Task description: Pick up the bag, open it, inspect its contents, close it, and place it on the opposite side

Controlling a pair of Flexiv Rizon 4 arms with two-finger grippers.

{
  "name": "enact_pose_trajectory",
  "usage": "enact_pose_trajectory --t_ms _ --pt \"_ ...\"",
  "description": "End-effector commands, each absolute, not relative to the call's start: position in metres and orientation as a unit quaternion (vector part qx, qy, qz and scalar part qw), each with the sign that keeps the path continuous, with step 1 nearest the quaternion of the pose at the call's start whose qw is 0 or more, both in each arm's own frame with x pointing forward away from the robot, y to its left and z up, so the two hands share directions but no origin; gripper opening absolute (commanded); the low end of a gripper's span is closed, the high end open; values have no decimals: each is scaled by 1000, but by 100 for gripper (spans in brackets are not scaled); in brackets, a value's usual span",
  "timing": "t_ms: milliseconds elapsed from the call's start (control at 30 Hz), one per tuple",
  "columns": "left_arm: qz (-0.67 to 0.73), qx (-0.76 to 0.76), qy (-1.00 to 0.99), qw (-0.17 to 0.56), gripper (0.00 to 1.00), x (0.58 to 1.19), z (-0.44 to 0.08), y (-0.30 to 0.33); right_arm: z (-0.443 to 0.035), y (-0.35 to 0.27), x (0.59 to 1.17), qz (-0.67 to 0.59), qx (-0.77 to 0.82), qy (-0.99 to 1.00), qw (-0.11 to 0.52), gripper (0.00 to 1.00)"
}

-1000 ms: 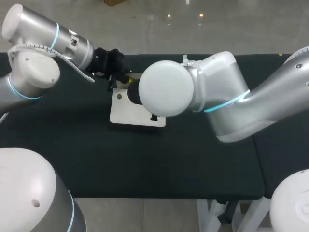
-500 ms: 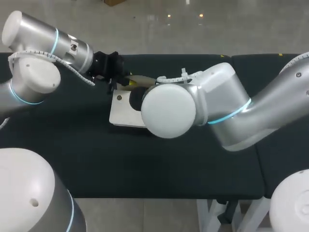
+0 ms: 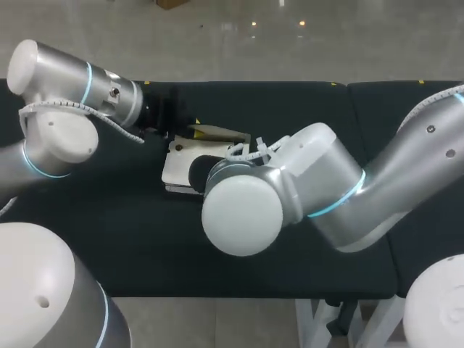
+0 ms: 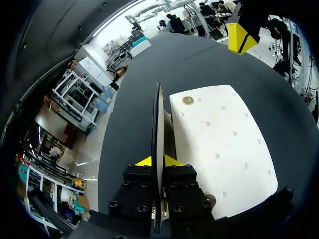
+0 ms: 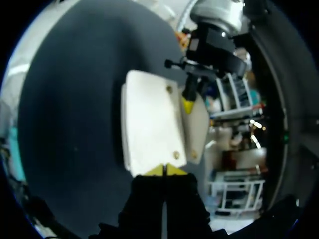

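My left end effector is clamped on the raised flap of the white bag. It lies on the table near the far edge. My right end effector hangs just beside it, fingers closed on nothing.

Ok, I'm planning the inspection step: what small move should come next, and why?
Probably swing the flap further back with the left claw, which pinches it raised off the bag; the bag's inside isn't showing yet.

Cream-white bag — dimpled quilting (brass studs); black table; left gripper yellow-tipped.
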State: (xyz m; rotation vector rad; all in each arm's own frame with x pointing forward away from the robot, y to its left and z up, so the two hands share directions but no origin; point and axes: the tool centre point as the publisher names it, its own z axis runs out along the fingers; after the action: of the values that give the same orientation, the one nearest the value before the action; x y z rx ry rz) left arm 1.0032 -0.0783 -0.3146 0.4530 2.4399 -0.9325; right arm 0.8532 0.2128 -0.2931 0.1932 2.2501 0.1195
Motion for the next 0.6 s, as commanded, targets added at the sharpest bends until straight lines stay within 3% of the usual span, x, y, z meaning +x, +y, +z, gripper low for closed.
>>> enact_pose_trajectory --t_ms 33,100,200,233,367,600 --pt "-350 163 885 259 0 1001 -324 -78 -307 225 849 41 82 889 448 0" --pt "-350 163 885 260 0 1001 -327 -77 -311 227 846 44 80 890 446 0" --pt "-351 160 885 259 0 1003 -332 -77 -319 229 844 46 81 895 436 31" --pt "-351 159 886 258 0 1004 -333 -77 -322 228 843 48 83 897 432 35" --pt "-349 158 887 257 0 1005 -336 -76 -330 228 840 43 89 900 426 42" --pt "-352 164 887 251 0 1005 -336 -78 -342 225 840 47 92 899 426 40"
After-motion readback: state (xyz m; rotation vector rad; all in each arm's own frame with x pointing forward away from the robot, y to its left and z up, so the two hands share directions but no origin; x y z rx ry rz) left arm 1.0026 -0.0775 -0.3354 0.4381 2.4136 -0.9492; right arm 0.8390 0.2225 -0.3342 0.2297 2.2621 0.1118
